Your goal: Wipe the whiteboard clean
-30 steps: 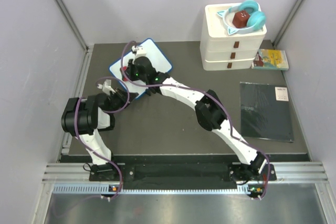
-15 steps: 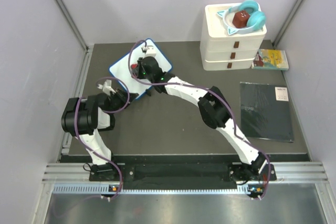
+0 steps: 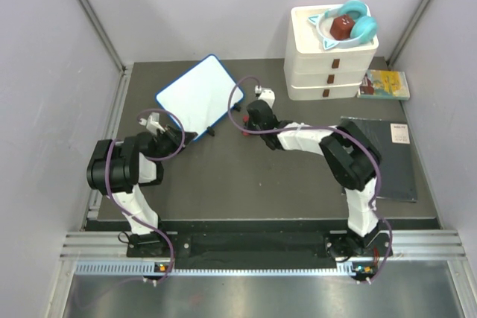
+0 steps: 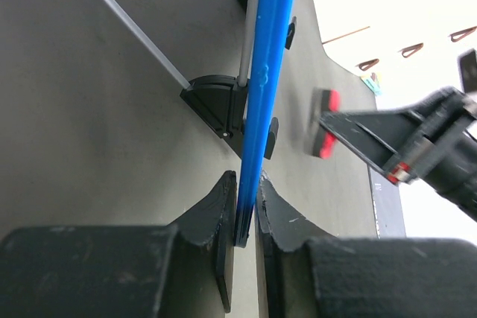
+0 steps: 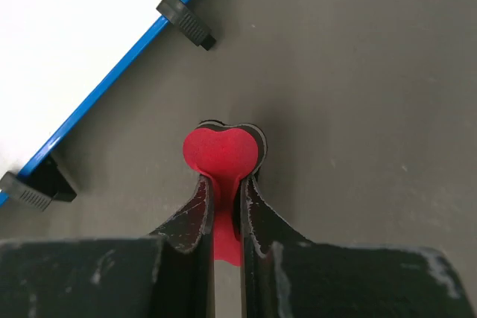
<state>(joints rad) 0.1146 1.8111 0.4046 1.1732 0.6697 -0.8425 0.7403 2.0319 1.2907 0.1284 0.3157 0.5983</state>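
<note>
The whiteboard (image 3: 200, 97), white with a thin blue frame, lies tilted at the back left of the dark mat, and its face shows no marks. My left gripper (image 3: 181, 137) is shut on its near blue edge, which the left wrist view shows edge-on (image 4: 264, 72) between my fingers. My right gripper (image 3: 248, 118) is shut on a red heart-shaped eraser (image 5: 221, 153) and holds it over the mat just right of the board. The board's white face (image 5: 67, 35) and black feet (image 5: 186, 20) lie up-left of it. The eraser also shows in the left wrist view (image 4: 326, 124).
A white drawer stack (image 3: 332, 61) stands at the back right with teal headphones (image 3: 352, 18) on top. A yellow booklet (image 3: 385, 83) lies beside it. A flat black pad (image 3: 378, 156) lies on the right. Grey walls close in both sides.
My right gripper with the eraser has moved right and nearer, off the whiteboard to the mat beside it. The board's face is now uncovered. The left arm has not moved.
</note>
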